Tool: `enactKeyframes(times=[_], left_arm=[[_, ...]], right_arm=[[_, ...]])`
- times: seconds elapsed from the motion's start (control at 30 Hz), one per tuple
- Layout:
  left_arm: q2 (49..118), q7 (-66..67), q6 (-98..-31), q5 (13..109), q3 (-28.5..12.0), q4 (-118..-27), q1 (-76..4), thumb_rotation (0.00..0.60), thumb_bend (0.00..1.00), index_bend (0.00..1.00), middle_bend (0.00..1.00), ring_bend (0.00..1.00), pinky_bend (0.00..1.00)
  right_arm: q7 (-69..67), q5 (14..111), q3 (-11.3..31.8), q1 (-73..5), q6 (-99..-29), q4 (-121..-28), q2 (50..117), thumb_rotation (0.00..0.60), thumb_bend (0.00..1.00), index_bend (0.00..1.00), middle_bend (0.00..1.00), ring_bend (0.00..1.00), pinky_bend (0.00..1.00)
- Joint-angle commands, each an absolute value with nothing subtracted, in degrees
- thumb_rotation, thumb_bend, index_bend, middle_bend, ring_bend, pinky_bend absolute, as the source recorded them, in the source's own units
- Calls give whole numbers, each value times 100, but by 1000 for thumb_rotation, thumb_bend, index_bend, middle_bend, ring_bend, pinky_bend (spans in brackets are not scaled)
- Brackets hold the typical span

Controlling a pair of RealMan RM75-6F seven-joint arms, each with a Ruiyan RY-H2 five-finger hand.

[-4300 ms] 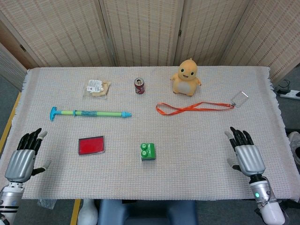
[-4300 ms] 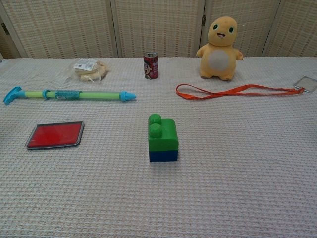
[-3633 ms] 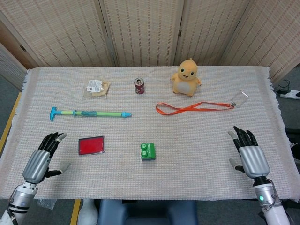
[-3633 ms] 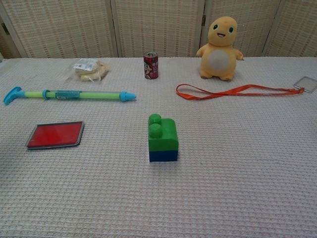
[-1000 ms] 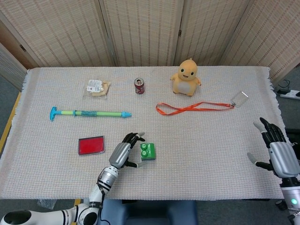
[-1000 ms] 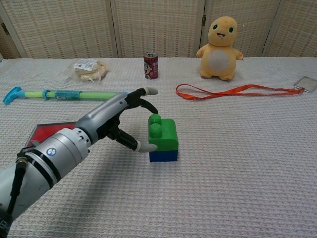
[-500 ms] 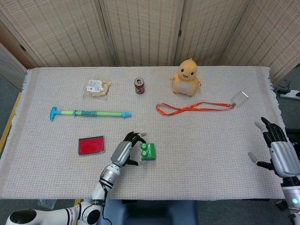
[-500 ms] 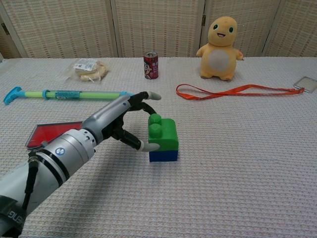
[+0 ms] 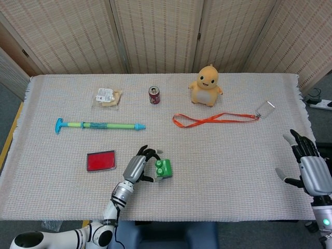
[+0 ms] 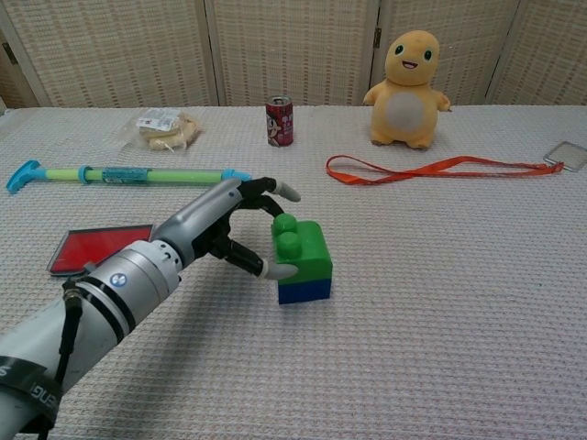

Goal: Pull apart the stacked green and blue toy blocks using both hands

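The stack, a green block (image 10: 304, 247) on a blue block (image 10: 305, 291), sits at the near middle of the table and is turned slightly askew; in the head view the green block (image 9: 164, 168) hides most of the blue one. My left hand (image 10: 232, 227) wraps the stack from the left, thumb against the green block's near-left side and fingers curled over its far side by the studs. In the head view the left hand (image 9: 138, 167) lies just left of the stack. My right hand (image 9: 312, 173) hovers by the table's right edge, fingers spread, holding nothing; the chest view does not show it.
A red card (image 9: 101, 161) lies left of my left hand. Behind it is a green and blue stick toy (image 9: 98, 125). Further back are a snack packet (image 9: 107, 97), a red can (image 9: 154, 95) and a yellow plush (image 9: 206, 85). An orange lanyard (image 9: 215, 120) with a badge (image 9: 265, 109) lies right of centre.
My left hand came in from the table's left edge and has closed its thumb and fingers onto the stack, which has turned slightly. The right hand drifted to the right edge.
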State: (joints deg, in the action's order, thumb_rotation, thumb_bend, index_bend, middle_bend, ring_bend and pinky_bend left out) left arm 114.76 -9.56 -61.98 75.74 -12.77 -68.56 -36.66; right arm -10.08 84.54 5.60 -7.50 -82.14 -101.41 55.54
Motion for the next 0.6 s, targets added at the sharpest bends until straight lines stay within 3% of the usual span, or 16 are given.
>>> enactKeyframes(times=[0.03, 0.2, 0.4, 0.6], left_arm=[[11557, -774, -6213, 7477, -1301, -6748, -3658, 600, 210, 395, 582, 264, 68], [11595, -542, -6217, 7319, -1352, -6724, -3625, 600, 290, 524, 664, 310, 86], [11549, -455, -6467, 7310, -1446, -6925, -3536, 600, 391, 689, 826, 448, 162], [11341, -309, -6734, 7372, -1459, -7309, -3406, 600, 418, 717, 853, 472, 171]], right_arm=[[-1018, 8484, 556, -729, -8257, -10147, 5548, 600, 329, 0, 0, 0, 0], [-1014, 8520, 551, -714, -8291, -10144, 5555, 600, 329, 0, 0, 0, 0], [-955, 8535, 532, -750, -8211, -10145, 5579, 600, 330, 0, 0, 0, 0], [-874, 8572, 493, -797, -8104, -10173, 5609, 600, 328, 0, 0, 0, 0]])
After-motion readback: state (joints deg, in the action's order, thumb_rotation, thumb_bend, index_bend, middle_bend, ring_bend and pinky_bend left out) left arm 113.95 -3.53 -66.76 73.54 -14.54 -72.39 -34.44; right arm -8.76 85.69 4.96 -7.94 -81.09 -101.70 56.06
